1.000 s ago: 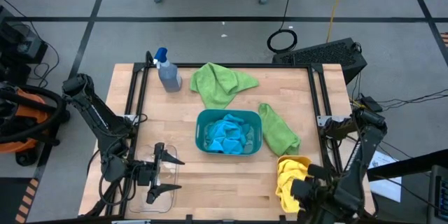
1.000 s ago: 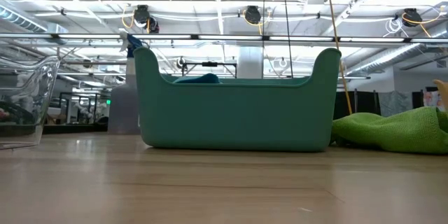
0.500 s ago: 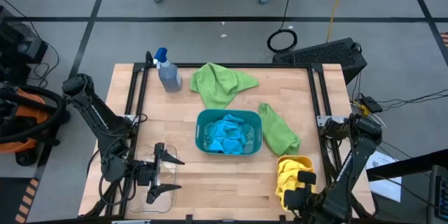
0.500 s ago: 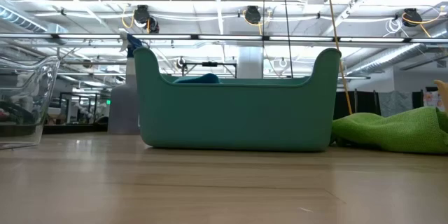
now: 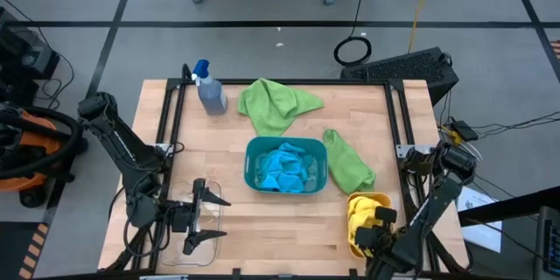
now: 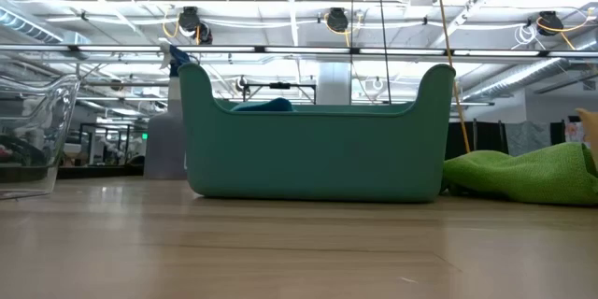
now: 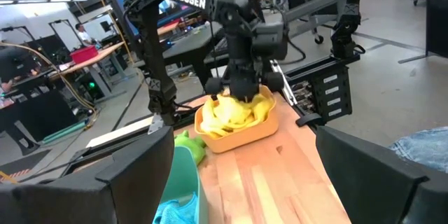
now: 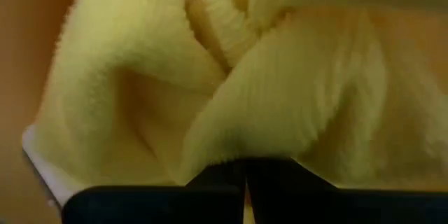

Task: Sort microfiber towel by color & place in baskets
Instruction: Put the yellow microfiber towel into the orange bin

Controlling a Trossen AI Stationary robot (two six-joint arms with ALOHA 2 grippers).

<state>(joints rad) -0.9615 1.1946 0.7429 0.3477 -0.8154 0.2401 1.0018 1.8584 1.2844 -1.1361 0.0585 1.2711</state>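
Grey workshop floor all round, with a pale wooden bench [image 5: 262,219] in the middle; teal basket [image 5: 286,164] sits dead centre on it with the blue towels [image 5: 285,169] bunched inside; one green towel [image 5: 276,103] lies spread behind it towards the far edge, a second green towel [image 5: 347,162] lies just beside the teal basket on the right-arm side; grey spray bottle [image 5: 210,89] stands near the far left corner. Orange basket [image 7: 241,131] is at the near right corner, stuffed with yellow towels [image 5: 360,213]; the right gripper [image 7: 241,91] is down on top of them, fingers together and pressed into the yellow pile; can't tell if they've actually pinched any cloth. Left gripper [image 5: 210,216] hangs over the clear basket [image 5: 194,234] at the near left, fingers spread wide apart with nothing in them.
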